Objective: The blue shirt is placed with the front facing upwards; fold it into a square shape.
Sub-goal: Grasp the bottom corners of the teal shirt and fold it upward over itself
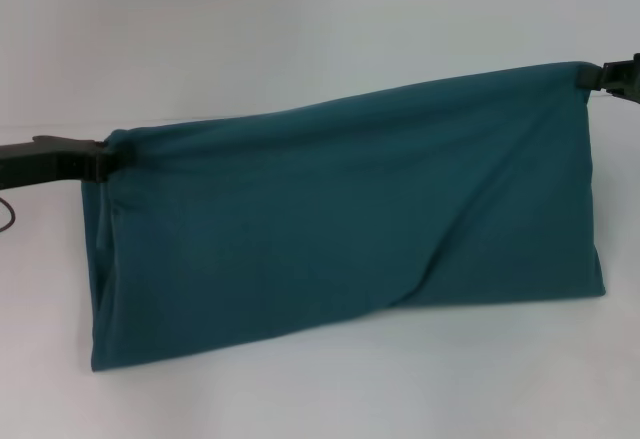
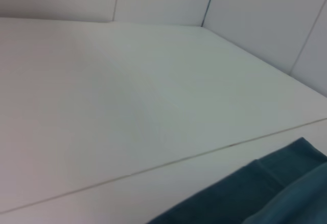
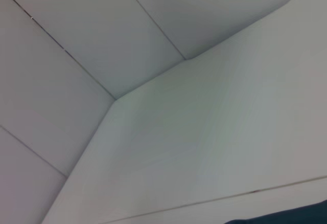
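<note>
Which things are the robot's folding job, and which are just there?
For the job:
- large dark teal-blue cotton shirt, held up by two corners
- left gripper, pinching one corner
- right gripper, pinching the other

Just there:
- white table
- white panelled wall

The blue shirt (image 1: 340, 219) spreads across the middle of the desk (image 1: 300, 19), stretched between two pincers. The left pincer (image 1: 98, 159) grips its corner at nine o'clock; the right pincer (image 1: 592, 77) grips the opposite corner toward two o'clock. The shirt's lower edge lies on the desk toward six o'clock.
</note>
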